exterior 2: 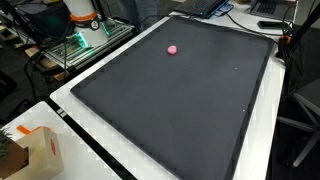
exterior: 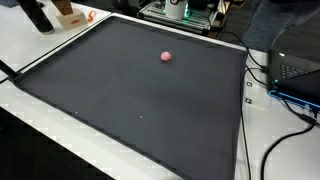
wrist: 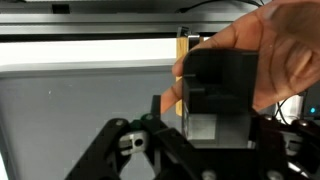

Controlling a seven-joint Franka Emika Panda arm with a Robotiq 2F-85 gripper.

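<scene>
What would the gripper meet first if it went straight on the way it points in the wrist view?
Probably the black box, held by a person's hand, right in front of the gripper; how close it is stays unclear.

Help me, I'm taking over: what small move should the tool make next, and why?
Probably hold still: a hand holds a black block right before the tool in the wrist view, and moving could strike it. The pink ball lies on the mat.
</scene>
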